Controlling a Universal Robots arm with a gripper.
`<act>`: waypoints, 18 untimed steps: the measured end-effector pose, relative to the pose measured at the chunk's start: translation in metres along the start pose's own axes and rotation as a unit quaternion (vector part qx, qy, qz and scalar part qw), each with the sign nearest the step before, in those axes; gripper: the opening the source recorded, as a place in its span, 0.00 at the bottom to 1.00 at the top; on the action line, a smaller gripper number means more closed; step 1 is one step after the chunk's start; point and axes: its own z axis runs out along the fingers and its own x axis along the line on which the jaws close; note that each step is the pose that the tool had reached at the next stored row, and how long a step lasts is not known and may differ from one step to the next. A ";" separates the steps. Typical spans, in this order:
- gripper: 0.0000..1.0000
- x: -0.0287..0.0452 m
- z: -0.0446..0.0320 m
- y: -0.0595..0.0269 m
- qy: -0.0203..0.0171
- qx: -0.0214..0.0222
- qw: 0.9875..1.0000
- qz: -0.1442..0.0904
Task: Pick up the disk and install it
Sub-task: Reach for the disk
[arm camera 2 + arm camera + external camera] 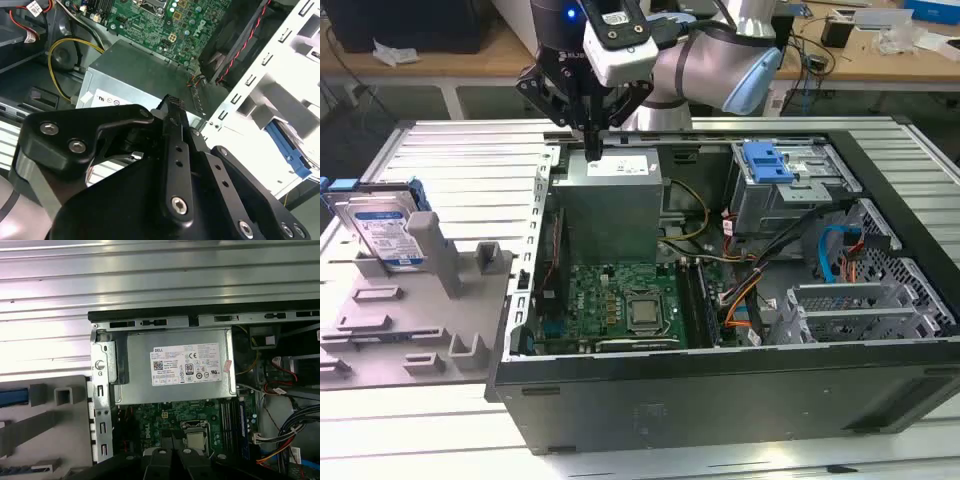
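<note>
Your gripper [592, 143], pinched closed on nothing, hangs over the computer case [720, 400]; the disk [382, 235] stands upright outside the case. It is likely rigid, hefty and shock-sensitive, so grasp its blue-framed edges.

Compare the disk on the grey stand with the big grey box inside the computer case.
The disk stands on edge outside the case; the box sits inside it. The disk is smaller, with a blue frame; the box is plain grey. The gripper hangs over the box, away from the disk. Both are rectangular and carry a label.
</note>
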 end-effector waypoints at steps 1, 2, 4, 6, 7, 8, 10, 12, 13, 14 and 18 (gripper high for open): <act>0.11 0.0000 0.0000 0.0000 0.000 0.000 1.000 0.000; 0.11 0.0000 0.0000 0.0000 0.000 0.000 1.000 0.000; 0.11 0.0000 0.0000 0.0000 0.000 0.000 1.000 0.000; 0.11 0.0000 0.0000 0.0000 0.000 0.000 1.000 0.000; 0.11 0.0000 0.0000 0.0000 0.000 0.000 1.000 0.000; 0.11 0.0000 0.0000 0.0000 0.000 0.000 1.000 0.000; 0.11 0.0019 0.0000 -0.0001 0.000 0.000 1.000 0.000; 0.11 0.0114 -0.0003 -0.0002 0.000 0.000 1.000 0.000; 0.11 0.0152 -0.0004 -0.0003 0.000 0.000 1.000 0.000; 0.11 0.0239 -0.0006 -0.0007 0.000 0.000 1.000 0.000; 0.11 0.0499 -0.0012 -0.0016 0.000 0.000 1.000 0.000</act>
